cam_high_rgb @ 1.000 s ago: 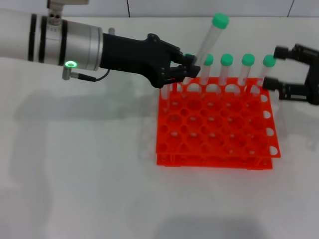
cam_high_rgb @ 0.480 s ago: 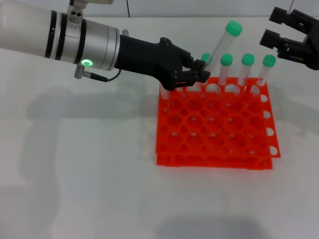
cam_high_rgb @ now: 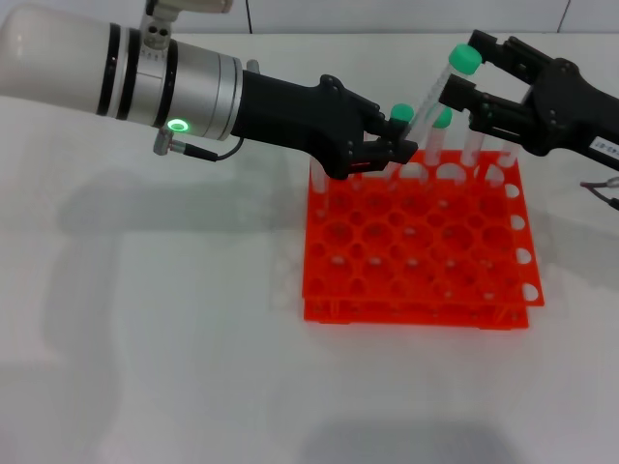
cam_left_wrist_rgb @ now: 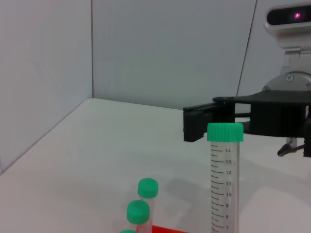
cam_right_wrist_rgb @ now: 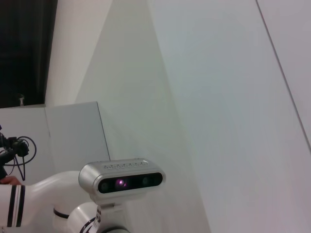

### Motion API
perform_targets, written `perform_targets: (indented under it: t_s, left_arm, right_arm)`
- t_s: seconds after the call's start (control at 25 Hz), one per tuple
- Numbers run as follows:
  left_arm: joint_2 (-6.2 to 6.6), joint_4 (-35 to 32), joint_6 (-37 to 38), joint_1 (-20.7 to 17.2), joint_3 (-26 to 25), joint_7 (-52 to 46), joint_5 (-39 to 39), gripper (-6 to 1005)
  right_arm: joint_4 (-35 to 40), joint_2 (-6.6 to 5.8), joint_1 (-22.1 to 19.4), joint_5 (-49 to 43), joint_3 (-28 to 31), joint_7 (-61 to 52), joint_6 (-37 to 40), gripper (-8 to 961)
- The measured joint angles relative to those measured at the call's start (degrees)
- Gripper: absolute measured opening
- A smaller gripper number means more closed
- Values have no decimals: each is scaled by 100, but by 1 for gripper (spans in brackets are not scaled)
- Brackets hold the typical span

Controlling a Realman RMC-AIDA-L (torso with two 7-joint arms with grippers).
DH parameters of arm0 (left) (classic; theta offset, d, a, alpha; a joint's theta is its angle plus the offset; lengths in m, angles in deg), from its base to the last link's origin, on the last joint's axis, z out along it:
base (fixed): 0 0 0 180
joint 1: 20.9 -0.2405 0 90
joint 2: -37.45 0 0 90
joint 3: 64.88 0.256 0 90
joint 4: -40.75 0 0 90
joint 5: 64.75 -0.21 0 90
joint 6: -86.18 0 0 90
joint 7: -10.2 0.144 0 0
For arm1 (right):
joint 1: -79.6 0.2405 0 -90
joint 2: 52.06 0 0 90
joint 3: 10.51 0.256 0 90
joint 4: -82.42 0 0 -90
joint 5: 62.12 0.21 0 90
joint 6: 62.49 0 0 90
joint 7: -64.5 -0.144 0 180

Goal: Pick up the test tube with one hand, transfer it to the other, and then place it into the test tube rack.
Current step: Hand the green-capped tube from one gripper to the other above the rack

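My left gripper [cam_high_rgb: 395, 151], on the silver-white arm, is shut on the lower part of a test tube [cam_high_rgb: 435, 97]. It holds the tube tilted above the back row of the orange test tube rack [cam_high_rgb: 416, 242]. The tube's green cap [cam_high_rgb: 467, 57] points up and to the right. My right gripper [cam_high_rgb: 466, 75], black with a white label, is open, with one finger on each side of the tube just below the cap. The left wrist view shows the held tube [cam_left_wrist_rgb: 223, 189] with the right gripper [cam_left_wrist_rgb: 214, 121] behind its cap.
Other green-capped tubes [cam_high_rgb: 442, 120] stand in the rack's back row, some hidden behind the right gripper; three caps [cam_left_wrist_rgb: 147, 188] show in the left wrist view. The rack stands on a white table [cam_high_rgb: 174, 338]. The right wrist view shows walls, the robot's head and part of a white arm.
The left gripper moved slightly right with the tube. The right gripper swung in from the right and now has its open fingers on both sides of the tube's top.
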Motion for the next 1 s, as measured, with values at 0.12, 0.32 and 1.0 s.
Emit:
perform_targets:
  t_s: [0.12,0.32,1.0]
  left_arm:
    - [-11,0,0,-6,0,14,-4,196]
    - [-17,1,0,-14,0,21,-5,196]
    - [-58,8,-61,-43,39,85,-4,196]
  right_arm:
    - [-83,6,45,18,-11,69,-52,870]
    - [-140,18,93,22,-21,103,-76,870]
    - [-145,40,106,23,-20,121,-300,489]
